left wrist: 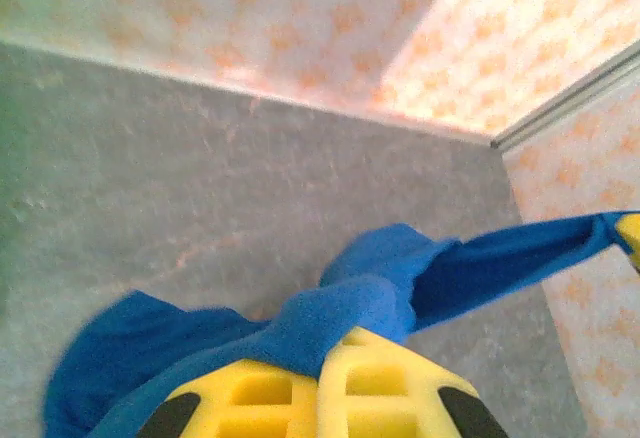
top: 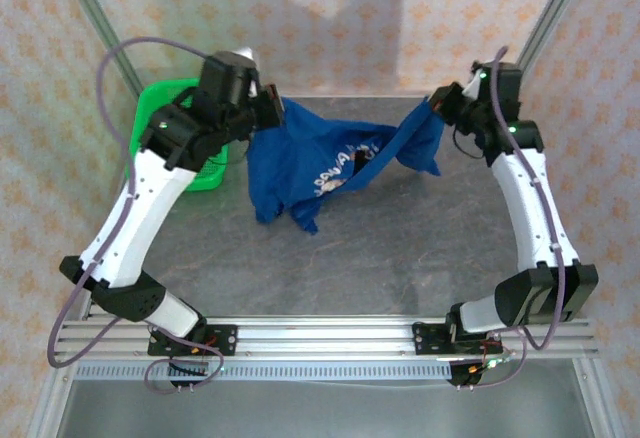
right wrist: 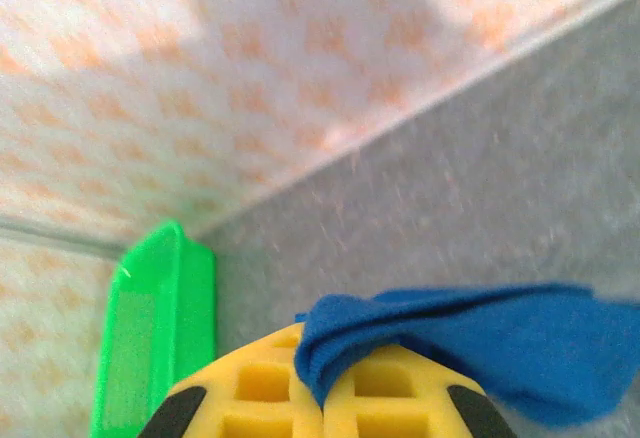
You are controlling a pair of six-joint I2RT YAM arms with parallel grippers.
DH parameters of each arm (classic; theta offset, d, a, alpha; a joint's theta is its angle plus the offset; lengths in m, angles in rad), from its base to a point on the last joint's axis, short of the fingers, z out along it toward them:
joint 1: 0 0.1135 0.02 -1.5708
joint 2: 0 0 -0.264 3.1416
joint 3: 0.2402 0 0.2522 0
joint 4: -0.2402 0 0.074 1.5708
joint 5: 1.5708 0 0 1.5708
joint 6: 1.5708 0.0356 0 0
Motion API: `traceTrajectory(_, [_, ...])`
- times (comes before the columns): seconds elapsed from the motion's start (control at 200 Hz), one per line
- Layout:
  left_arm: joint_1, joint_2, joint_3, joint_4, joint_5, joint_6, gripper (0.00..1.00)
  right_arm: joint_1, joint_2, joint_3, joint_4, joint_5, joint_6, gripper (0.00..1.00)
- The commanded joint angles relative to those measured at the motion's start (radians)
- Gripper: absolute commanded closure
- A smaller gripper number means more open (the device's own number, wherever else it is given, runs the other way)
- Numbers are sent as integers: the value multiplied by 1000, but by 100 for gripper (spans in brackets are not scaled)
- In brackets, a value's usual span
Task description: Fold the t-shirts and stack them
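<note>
From above, the blue t-shirt point(top: 320, 163) hangs stretched between the left claw point(top: 268, 108) and the right claw point(top: 432, 110), sagging over the grey surface point(top: 400, 258). The left arm half hides a green basket point(top: 172, 108). In the left wrist view, yellow fingers point(left wrist: 260, 398) are clenched on the cloth. In the right wrist view, the fingers point(right wrist: 390, 398) pinch a blue edge, with the basket beside the wall.

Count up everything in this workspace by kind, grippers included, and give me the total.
t-shirt, blue: 1
basket, green: 1
Grippers: 2, the left gripper and the right gripper, each shut on the t-shirt
Total: 4
</note>
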Motion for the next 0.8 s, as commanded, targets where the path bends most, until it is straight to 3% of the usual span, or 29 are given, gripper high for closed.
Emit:
traceTrajectory(0.0, [39, 20, 157, -80, -72, 115, 100, -52, -33, 87, 74, -28, 73, 100])
traceTrajectory(0.19, [122, 63, 365, -97, -58, 175, 100, -84, -21, 210, 114, -88, 70, 100])
traceTrajectory(0.435, [251, 64, 426, -31, 20, 188, 100, -130, -23, 231, 69, -47, -27, 100])
traceTrajectory(0.635, [333, 121, 493, 58, 133, 177, 100, -139, 31, 281, 68, 20, -139, 100])
traceTrajectory(0.796, [373, 224, 606, 152, 242, 107, 100, -139, 151, 393, 114, 9, -97, 100])
